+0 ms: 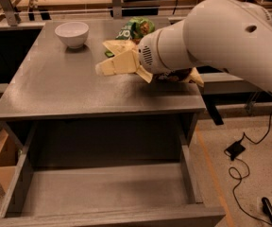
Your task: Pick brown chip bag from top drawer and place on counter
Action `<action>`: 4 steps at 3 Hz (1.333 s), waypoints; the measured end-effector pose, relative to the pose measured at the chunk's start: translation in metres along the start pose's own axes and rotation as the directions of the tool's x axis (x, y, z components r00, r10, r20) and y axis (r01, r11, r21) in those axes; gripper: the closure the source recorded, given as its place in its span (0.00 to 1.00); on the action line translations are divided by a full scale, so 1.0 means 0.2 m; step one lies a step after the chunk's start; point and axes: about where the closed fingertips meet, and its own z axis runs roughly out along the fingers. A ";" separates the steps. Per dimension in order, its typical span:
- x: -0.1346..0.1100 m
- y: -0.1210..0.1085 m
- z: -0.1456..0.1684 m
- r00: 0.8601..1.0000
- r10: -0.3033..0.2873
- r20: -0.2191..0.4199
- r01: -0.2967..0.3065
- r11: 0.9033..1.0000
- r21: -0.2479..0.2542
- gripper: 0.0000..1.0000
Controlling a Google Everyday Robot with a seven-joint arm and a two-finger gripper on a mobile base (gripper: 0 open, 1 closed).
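The brown chip bag [122, 60] shows a dark brown part [176, 75] peeking out under my arm. My gripper's open pale yellow fingers show just left of the big white arm [211, 37] near the counter's right side, where the bag is. The bag lies on the counter. The top drawer [103, 188] is pulled open below the counter and nothing lies in it.
A white bowl [72, 33] stands at the back left of the counter. A smaller green bag [135, 28] lies at the back, behind the brown bag. A black cable and plug [235, 150] lie on the floor at the right.
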 end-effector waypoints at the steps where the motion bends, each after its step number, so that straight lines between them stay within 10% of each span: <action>1: 0.07 -0.04 0.08 0.998 0.021 -0.063 -0.022 1.000 -0.005 0.00; 3: 0.31 -0.16 0.23 0.973 0.108 -0.206 -0.107 0.994 0.015 0.00; 4: 0.43 -0.28 0.14 0.954 0.180 -0.238 -0.159 0.982 0.105 0.00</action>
